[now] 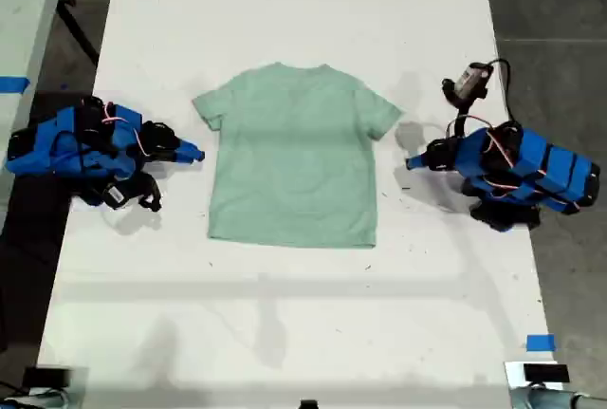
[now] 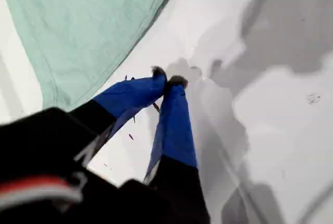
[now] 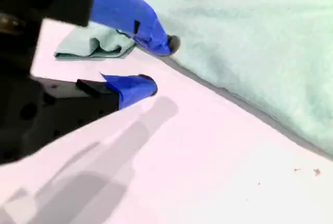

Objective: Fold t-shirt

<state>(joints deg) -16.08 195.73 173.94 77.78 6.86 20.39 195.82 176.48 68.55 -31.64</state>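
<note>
Flat and unfolded on the white surface: the t-shirt, spread out between the two arms, both sleeves out, no fold made yet.

Pressed together, holding nothing: jaws of my first gripper, tips over bare surface, shirt edge just ahead of them and off to one side.

Spread apart, gripping nothing: jaws of my second gripper, one tip at the shirt's edge, the other over bare surface, a rumpled sleeve just behind the upper tip.

Likely trouble from here:
- Pinching only the top layer, so the cloth peels apart instead of folding as one.
- Dragging the whole light shirt across the smooth surface by closing too shallow on the edge.
- Catching the bunched sleeve and carrying the crease into the fold.
- Uneven lift from the two sides, giving a skewed fold.

Around: a scrap of blue tape well away from both jaws. Nothing lying between the jaws and the cloth.
</note>
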